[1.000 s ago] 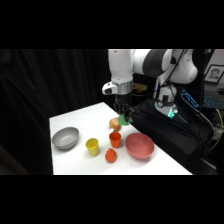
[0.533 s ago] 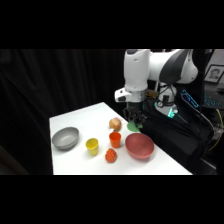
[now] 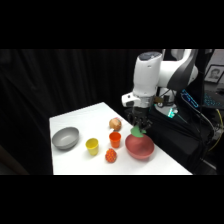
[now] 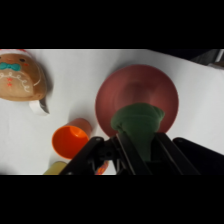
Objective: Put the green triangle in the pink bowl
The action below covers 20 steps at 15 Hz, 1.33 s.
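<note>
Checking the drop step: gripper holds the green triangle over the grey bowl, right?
Not quite. The gripper does hold the green triangle, but it is over the pink bowl, as the wrist view shows. In the side view the grey bowl sits at the table's left edge.

no readable text, labels, brands or numbers anywhere, gingerbread-face toy (image 4: 20,77) carries only drawn features, no lettering, bowl (image 4: 137,95) and orange cup (image 4: 70,140) plain, unmarked
</note>
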Motion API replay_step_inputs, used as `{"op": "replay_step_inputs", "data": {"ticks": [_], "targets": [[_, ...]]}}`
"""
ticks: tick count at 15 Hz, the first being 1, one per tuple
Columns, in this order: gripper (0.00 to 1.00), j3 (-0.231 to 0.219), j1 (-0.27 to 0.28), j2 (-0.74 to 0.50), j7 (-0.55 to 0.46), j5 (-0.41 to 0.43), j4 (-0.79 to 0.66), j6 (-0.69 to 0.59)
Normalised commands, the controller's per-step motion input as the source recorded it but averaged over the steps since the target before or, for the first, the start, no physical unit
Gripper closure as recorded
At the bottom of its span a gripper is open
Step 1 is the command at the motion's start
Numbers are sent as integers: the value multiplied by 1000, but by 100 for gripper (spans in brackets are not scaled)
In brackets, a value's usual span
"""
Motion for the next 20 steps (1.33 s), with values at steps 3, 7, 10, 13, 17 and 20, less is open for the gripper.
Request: {"op": "replay_step_inputs", "data": {"ticks": [3,7,10,13,17,20], "targets": [[95,42,42,105,179,-159,-106,371],[95,31,48,181,196,-180,-36,335],[95,6,64,192,216,-191,9,278],[95,-22,79,157,195,-169,18,238],[95,-80,76,148,170,-184,31,228],[55,-144,101,176,190,-227,72,182]]}}
